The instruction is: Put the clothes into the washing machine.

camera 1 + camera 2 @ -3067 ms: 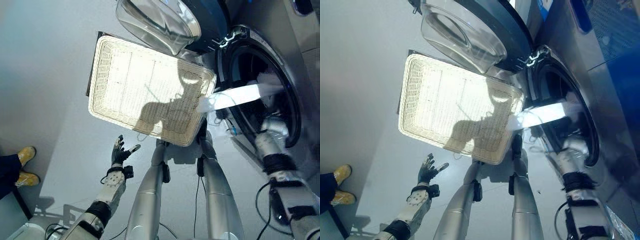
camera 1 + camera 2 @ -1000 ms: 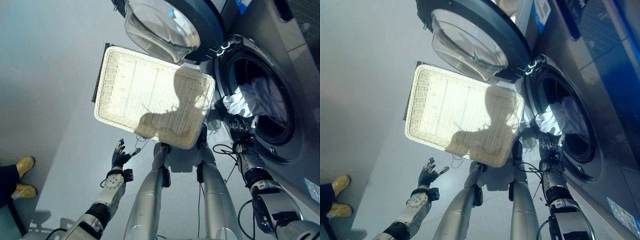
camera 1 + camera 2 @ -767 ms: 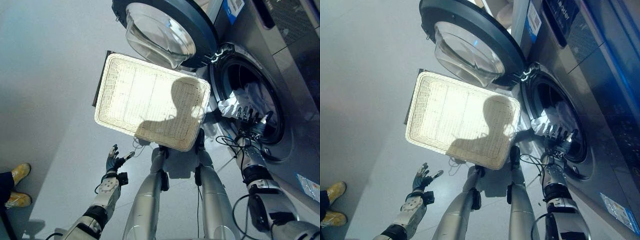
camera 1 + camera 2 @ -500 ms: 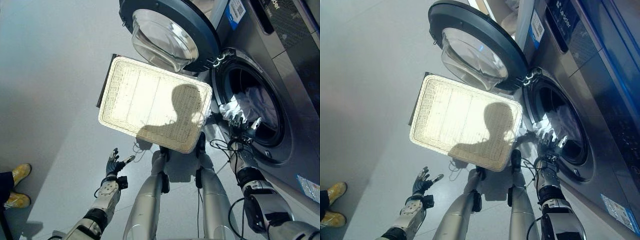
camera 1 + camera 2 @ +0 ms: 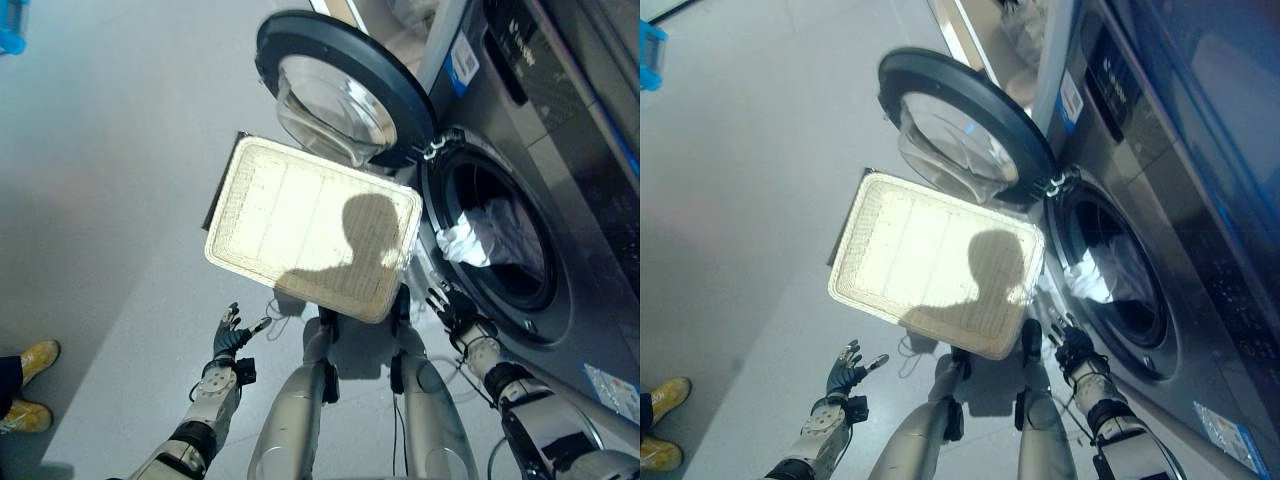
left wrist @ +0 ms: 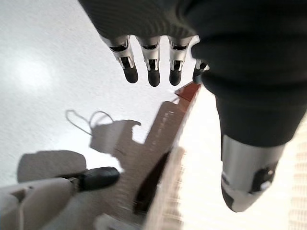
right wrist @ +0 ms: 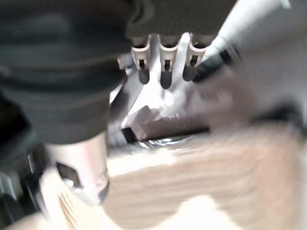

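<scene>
Silver fingers (image 7: 163, 67) of the right hand (image 5: 447, 309) are held straight and relaxed with nothing between them, just below the rim of the drum opening; the left hand (image 5: 229, 336) is spread loosely over the floor (image 5: 110, 200), likewise empty. Judged from this, the step in hand is the finishing of the loading, and it would be done well if the clothes (image 5: 480, 238) were pressed deeper with flat fingers, so that no fold is left across the door seal. The cloth should be pushed from its lowest fold upward, not pinched, since it is likely to slide back. Only then should the door (image 5: 345, 90) be reached for, which stands swung wide open beside the basket (image 5: 310, 225).

White, crumpled clothes are seen bunched inside the dark drum of the washer (image 5: 520, 170), toward its near lower edge, one fold close to the lip; whether it overhangs cannot be told. Pale wicker is shown bare in the basket, with nothing left inside
</scene>
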